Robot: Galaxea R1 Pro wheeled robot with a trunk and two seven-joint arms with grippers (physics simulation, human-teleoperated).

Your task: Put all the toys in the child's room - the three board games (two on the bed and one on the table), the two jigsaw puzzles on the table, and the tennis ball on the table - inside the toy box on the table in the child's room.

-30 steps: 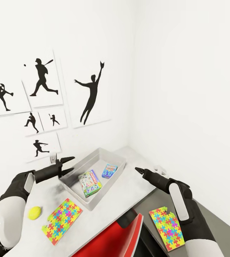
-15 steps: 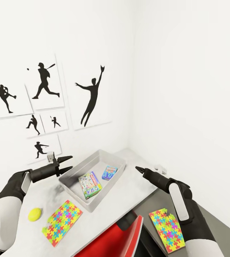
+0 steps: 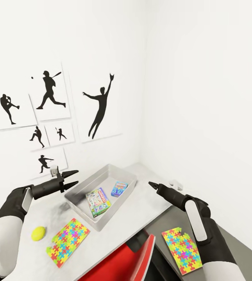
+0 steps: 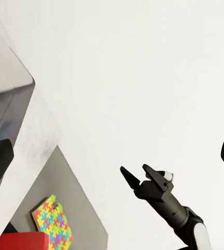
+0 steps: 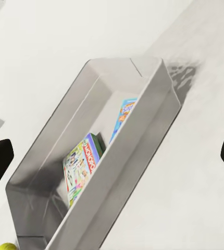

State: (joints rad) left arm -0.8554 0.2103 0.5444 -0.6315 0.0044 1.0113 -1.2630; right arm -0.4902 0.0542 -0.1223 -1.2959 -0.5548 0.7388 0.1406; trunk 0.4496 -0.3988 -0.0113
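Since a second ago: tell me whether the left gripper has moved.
Yes, slightly. The left gripper has drawn back leftward, jaws open, away from the toy box rim, which stays put on the table.

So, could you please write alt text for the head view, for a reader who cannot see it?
A grey toy box on a white table holds two board games, with both open grippers, left and right, hovering at its sides. A tennis ball and a jigsaw lie nearer; another jigsaw lies on the grey side desk.
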